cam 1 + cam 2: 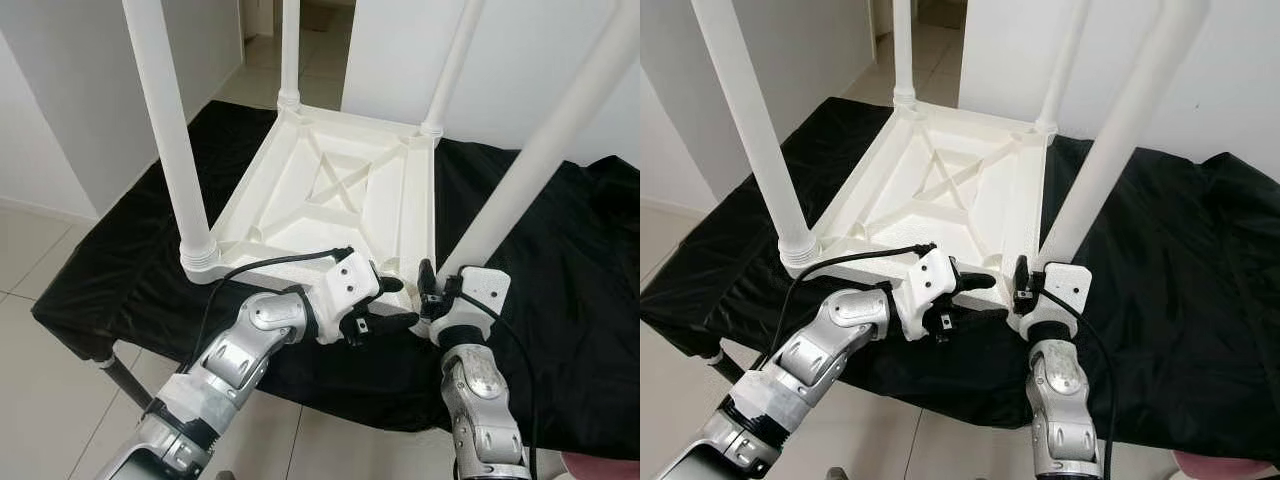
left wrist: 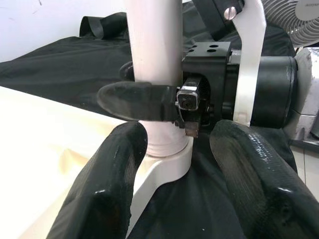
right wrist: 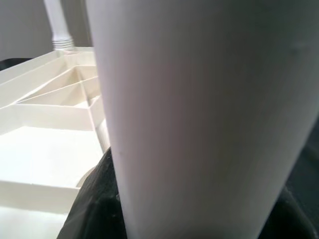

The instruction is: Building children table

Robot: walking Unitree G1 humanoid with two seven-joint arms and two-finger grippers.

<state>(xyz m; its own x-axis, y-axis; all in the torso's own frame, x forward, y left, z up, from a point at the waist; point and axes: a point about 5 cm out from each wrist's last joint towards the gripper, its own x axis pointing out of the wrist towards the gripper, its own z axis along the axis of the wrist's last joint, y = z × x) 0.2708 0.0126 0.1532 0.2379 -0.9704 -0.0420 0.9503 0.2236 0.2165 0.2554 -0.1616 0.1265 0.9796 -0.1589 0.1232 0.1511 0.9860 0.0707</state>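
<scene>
Four legs: all stand upright in the corner sockets of the upturned white table top (image 1: 330, 190), which lies on a black cloth (image 1: 560, 260)
Step in hand: seating the near right leg (image 1: 540, 160); I judge it the last of the four to be tightened
Right gripper (image 1: 432, 290): at the foot of that leg, fingers closed around its base beside the table top's near right corner
Left gripper (image 1: 385, 305): just beside that same corner, fingers (image 2: 114, 184) spread wide, holding nothing
Next move: likely a twist or push to fix the leg in its socket; calls for a firm hold and a steady top
Look of the table: plain white plastic; ribbed underside with a crossed brace; round legs with ringed collars (image 1: 200, 255)
</scene>
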